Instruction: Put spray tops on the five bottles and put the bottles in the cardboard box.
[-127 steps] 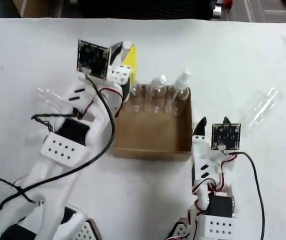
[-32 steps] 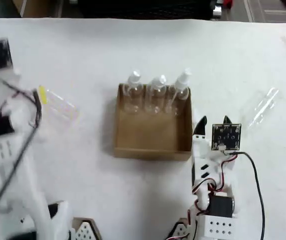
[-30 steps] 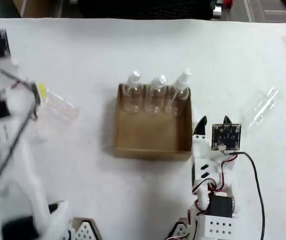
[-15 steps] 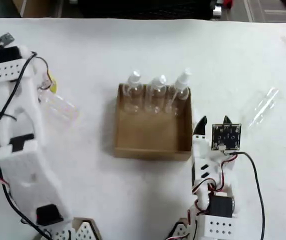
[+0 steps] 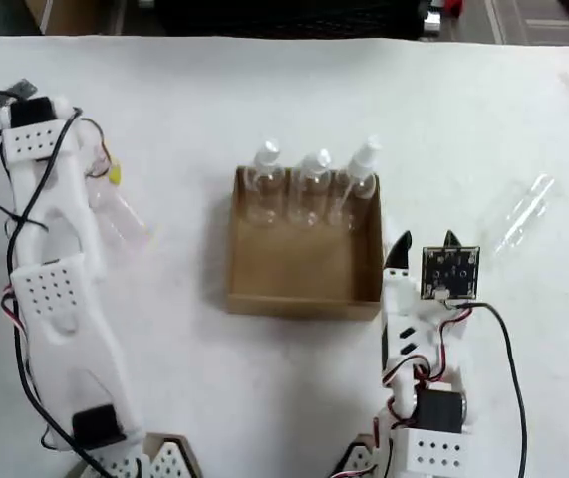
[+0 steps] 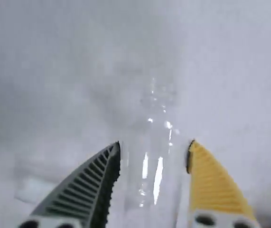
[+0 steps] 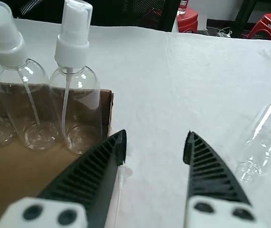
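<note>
Three capped bottles [image 5: 311, 184] boxed; left claw [image 6: 154, 144] astride bare bottle [image 6: 156, 118].

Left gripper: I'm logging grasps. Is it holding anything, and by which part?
Cannot be told: the left gripper straddles the lying clear bottle at its body, grip unconfirmed.

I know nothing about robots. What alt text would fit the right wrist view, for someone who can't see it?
Two black robot fingers, spread open, point out over a white table. On one side a cardboard box holds clear bottles with white spray tops; on the other, a clear bottle with no top lies on the table.
</note>
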